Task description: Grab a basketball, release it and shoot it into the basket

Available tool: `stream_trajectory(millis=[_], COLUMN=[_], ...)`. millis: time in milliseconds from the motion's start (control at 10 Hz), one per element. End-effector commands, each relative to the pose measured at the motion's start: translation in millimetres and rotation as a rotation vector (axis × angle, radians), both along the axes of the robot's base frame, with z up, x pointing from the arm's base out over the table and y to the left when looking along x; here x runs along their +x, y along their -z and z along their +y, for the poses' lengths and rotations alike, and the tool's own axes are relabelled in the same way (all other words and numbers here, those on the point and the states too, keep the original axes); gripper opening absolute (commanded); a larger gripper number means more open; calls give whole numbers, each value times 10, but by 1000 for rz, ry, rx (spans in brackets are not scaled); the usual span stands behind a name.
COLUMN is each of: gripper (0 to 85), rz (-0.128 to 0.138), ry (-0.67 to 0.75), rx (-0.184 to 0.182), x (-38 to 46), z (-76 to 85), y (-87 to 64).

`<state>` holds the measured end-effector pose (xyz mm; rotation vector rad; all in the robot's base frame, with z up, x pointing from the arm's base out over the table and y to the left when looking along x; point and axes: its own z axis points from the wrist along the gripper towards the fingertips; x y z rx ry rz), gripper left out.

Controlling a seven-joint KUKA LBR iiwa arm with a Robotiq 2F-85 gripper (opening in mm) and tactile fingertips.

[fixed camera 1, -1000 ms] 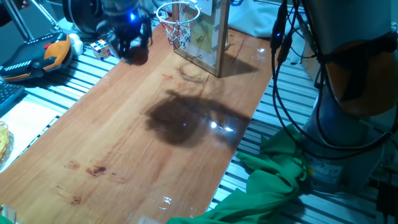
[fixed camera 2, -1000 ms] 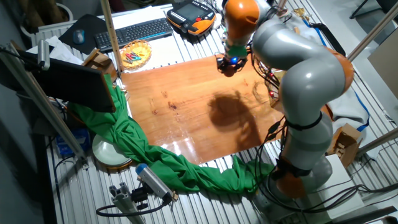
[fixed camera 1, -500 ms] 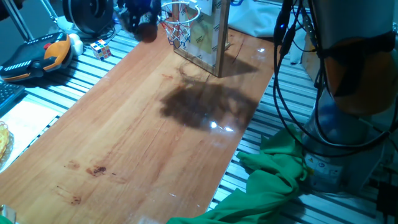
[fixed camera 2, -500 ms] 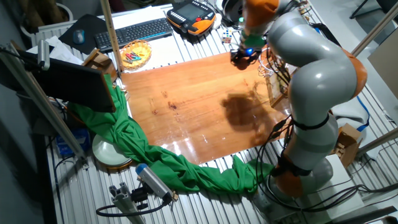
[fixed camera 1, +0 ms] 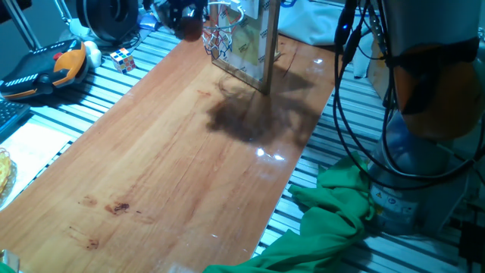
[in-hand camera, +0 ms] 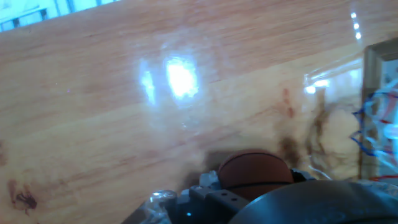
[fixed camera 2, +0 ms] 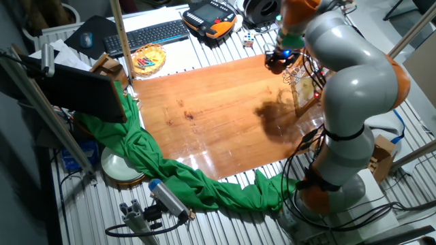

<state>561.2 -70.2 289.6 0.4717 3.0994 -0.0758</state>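
Jaws [in-hand camera: 252, 186] were clenched on the basketball [in-hand camera: 255, 169] in the hand view, a smooth orange-brown sphere with a thin dark seam, above the glossy wooden worktop [in-hand camera: 124, 124]; blurred net strings showed at the right edge. In one fixed view the jaws hung just beside the basket [fixed camera 1: 221, 26], level with its white rim and white net on the wood-edged backboard, so the hoop lay immediately to their side. In the other fixed view they sat close against the basket at the worktop's far edge.

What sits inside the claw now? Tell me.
The basketball sits inside the claw. Only its upper part shows; the claw body covers the rest. Bare wooden table lies beyond.
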Motion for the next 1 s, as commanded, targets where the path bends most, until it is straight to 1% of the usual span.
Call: stream_trajectory(millis=[0, 100, 400, 500, 800, 900], gripper=[10, 10, 10, 10, 10, 10], rz=[-11, -18, -13, -11, -4, -7], ry=[8, 28, 45, 45, 53, 52], rx=[-16, -25, -13, -9, -7, -5], x=[-17, -30, -51, -44, -1, -1], z=[-30, -66, -161, -146, -15, -15], y=[-8, -15, 7, 6, 2, 2])
